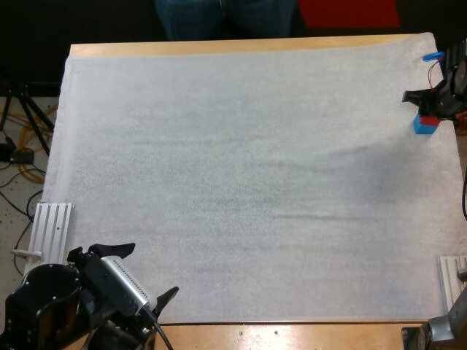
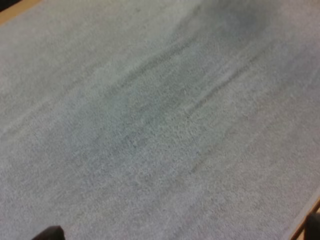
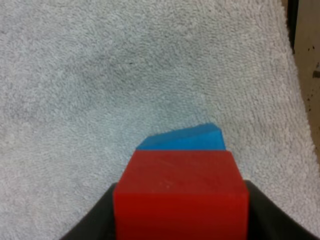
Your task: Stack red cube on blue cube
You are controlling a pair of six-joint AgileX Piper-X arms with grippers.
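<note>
**Right end effector** [image 1: 432, 111]. It was clenched on the red cube [image 3: 181, 192], with a black finger [image 3: 92, 222] pressed against each side face. You saw the red cube directly over the blue cube [image 3: 186, 140], which stood on the white mat [image 1: 233, 182] close to its far right edge. The red cube hid most of the blue cube; the exposed blue corner sat skewed to the red faces. You could not tell whether the two cubes touched. In the high view, the red cube [image 1: 430, 119] and blue cube [image 1: 425, 127] were partly covered by the arm.

**Left end effector** [image 1: 146, 273]. It was released, its fingers [image 1: 120, 250] spread apart over the near left corner of the mat and clear of any object. It was well apart from both cubes. In the left wrist view only the two fingertips [image 2: 48, 233] were visible, over bare mat.

**Surroundings.** The mat covered nearly all of the wooden surface [image 1: 219, 48]. A pale ribbed metal rail [image 1: 52, 227] lay just beside the mat's left edge, and a second rail [image 1: 451, 275], cut off by the picture edge, lay at the near right. A person's legs [image 1: 219, 18] were at the far side of the surface. A tripod [image 1: 22, 109] and cables [image 1: 25, 179] were on the floor to the left.
</note>
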